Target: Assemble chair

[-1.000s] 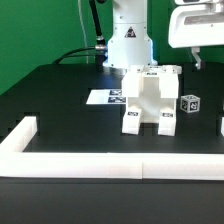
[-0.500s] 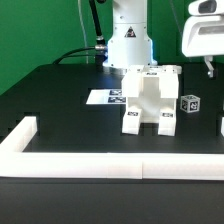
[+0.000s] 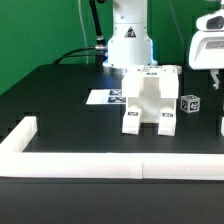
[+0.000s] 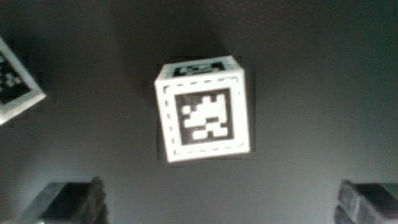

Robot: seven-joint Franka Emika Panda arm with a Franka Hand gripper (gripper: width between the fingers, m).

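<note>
Jaws: spread to full width and holding nothing, with both fingertips (image 4: 71, 200) showing at the edge of the wrist view and bare tabletop (image 4: 320, 60) between them. Just ahead lies the loose block (image 4: 205, 110), not touched by the jaws. Handling assessment: rigid moulded plastic, judged light and unlikely to flex or crack. Its smooth faces may slip under a shallow grip. Recommended hold is across two opposite sides near the middle, so the piece does not pivot when lifted. Appearance: white and cube-shaped, with a large black-and-white square tag on the upper face and a smaller tag on one end. Another tagged piece (image 4: 15, 80) is cut off by the wrist view's edge and cannot be identified. In the exterior view a small tagged block (image 3: 190, 102) lies on the tabletop, with the arm's hand well above it toward the exterior view's right. It is judged to be the same piece, though this is not confirmed. Just beside it, toward the exterior view's left and apart from it, stands the partly built chair (image 3: 150, 100). It is stiff, bulkier, and better steadied than lifted. It is white and stepped, with short feet on the tabletop and tags on several faces. Behind it the marker board (image 3: 105, 97) lies flat. Farthest back is the arm's base (image 3: 130, 40).
</note>
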